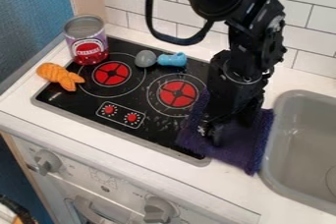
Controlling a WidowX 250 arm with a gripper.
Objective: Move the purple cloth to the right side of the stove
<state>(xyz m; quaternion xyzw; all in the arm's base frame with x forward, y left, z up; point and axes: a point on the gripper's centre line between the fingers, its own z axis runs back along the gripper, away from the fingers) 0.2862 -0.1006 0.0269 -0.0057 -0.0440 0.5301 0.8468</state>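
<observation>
I have the gripper (215,135) down over the purple cloth (244,145); I can't tell if it's clenched or released. The cloth lies across the stove's (157,132) right edge and onto the counter (230,188), beside the sink (298,134). Behind the stove's left burner (111,73), the can (85,26) wears a red, lettered label (90,51).

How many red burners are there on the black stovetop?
2. One red burner is beside the can; the other is nearer the purple cloth. The arm and cloth cover part of the stovetop, so another may be hidden.
</observation>
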